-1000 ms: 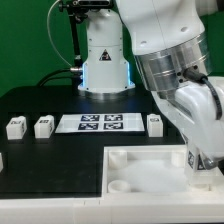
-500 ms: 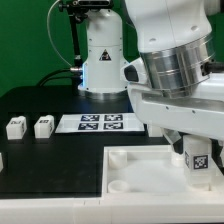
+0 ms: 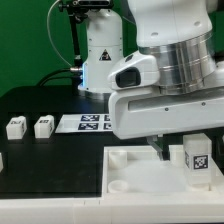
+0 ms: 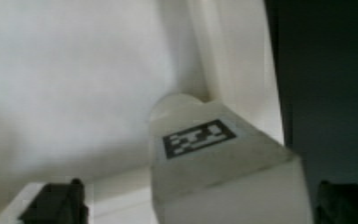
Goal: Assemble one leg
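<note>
A white leg (image 3: 197, 160) with a black-and-white tag stands upright in the near corner of the large white tray-like part (image 3: 128, 158), at the exterior view's right. My gripper (image 3: 186, 147) hovers just above it, one dark finger (image 3: 160, 148) beside it. In the wrist view the leg (image 4: 206, 150) lies between my gripper's (image 4: 204, 203) two dark fingertips (image 4: 55, 202), which stand wide apart and clear of its sides. The gripper is open and empty.
Two more legs (image 3: 15, 127) (image 3: 43, 126) stand on the black table at the exterior view's left. The marker board (image 3: 92, 122) lies behind the tray. A round socket (image 3: 120, 186) shows in the tray's near left corner. The robot base (image 3: 103, 55) is at the back.
The arm has swung toward the exterior view's left, off the leg. The leg stays upright in the tray's corner, now uncovered.
</note>
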### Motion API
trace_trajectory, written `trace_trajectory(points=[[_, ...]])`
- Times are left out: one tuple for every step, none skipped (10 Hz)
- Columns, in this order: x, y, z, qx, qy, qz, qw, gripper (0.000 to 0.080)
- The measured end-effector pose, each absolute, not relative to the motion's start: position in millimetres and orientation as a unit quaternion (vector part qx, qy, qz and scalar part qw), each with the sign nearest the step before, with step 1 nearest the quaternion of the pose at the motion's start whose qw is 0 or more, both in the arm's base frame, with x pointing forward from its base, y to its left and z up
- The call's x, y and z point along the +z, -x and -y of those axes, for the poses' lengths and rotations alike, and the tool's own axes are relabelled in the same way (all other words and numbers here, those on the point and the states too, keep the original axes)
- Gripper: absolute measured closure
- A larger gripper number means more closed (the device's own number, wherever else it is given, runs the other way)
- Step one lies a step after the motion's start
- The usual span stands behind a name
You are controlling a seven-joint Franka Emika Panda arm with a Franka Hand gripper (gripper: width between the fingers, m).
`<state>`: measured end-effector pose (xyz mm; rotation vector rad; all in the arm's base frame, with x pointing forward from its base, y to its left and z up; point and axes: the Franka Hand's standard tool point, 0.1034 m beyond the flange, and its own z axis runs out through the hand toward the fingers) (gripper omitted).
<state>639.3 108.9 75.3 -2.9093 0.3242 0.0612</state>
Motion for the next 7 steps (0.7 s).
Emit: trace_trajectory(points=[[74.7, -639.0, -108.9, 0.024, 0.985, -0.134, 0.107, 0.0150], [74.7, -639.1, -108.5, 0.023, 0.986, -0.130, 0.107, 0.0249], [74.7, -639.1, -108.6, 0.023, 0.986, -0.130, 0.107, 0.0432], [74.7, -639.1, -108.5, 0.023, 0.986, -0.130, 0.107, 0.0432], [74.7, -639.2, -108.1, 0.023, 0.986, -0.130, 0.106, 0.0506], [75.1, -640.0, -108.0, 0.024, 0.984, -0.143, 0.107, 0.0506], [75.6, -641.4, -107.3, 0.027, 0.979, -0.172, 0.108, 0.0506]])
